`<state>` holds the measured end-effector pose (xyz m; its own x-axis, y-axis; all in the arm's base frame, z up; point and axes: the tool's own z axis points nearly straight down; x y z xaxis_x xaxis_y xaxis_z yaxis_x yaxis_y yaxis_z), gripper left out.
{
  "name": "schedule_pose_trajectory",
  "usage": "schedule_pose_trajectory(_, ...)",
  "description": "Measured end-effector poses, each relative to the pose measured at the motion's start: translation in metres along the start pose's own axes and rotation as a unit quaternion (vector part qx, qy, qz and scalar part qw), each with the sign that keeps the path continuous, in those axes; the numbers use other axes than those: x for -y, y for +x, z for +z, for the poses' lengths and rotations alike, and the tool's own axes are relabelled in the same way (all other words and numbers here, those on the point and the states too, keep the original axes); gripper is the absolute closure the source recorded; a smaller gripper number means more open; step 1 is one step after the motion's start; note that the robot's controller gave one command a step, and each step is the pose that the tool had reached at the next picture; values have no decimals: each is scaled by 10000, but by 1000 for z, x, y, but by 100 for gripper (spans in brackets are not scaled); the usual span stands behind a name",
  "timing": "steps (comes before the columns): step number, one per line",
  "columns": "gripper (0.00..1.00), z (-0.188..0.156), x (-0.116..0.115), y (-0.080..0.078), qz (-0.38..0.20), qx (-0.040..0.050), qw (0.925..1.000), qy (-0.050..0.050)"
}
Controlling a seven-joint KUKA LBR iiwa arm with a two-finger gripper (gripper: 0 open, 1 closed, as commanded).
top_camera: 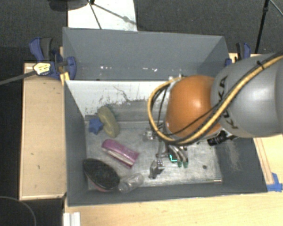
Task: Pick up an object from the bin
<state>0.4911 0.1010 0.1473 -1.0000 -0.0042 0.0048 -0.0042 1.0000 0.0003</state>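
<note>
My fingers (167,168) hang spread and empty over the bin's (78,145) bare floor, since the pink block (119,152) and clear piece (130,182) lie just left, ungrasped.

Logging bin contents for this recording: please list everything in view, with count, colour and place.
bin: one, grey metal, centre of the view
disc-like thing: one, olive, back left of the floor
small blue thing: one, blue, just left of the olive one
oblong thing: one, pink-purple, left of centre
oval thing: one, black, front left corner
clear thing: one, transparent, front, beside the black one
arm: one, grey, entering from the right, with orange cover and yellow-black cables, its end low over the floor's middle
</note>
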Motion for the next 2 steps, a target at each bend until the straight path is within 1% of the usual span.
schedule_pose_trajectory(1, 0, 68, -63, -32, -1671, 39, 9859, -9)
schedule_pose_trajectory(2, 100, 67, -61, -33, -1632, 49, 9866, -3)
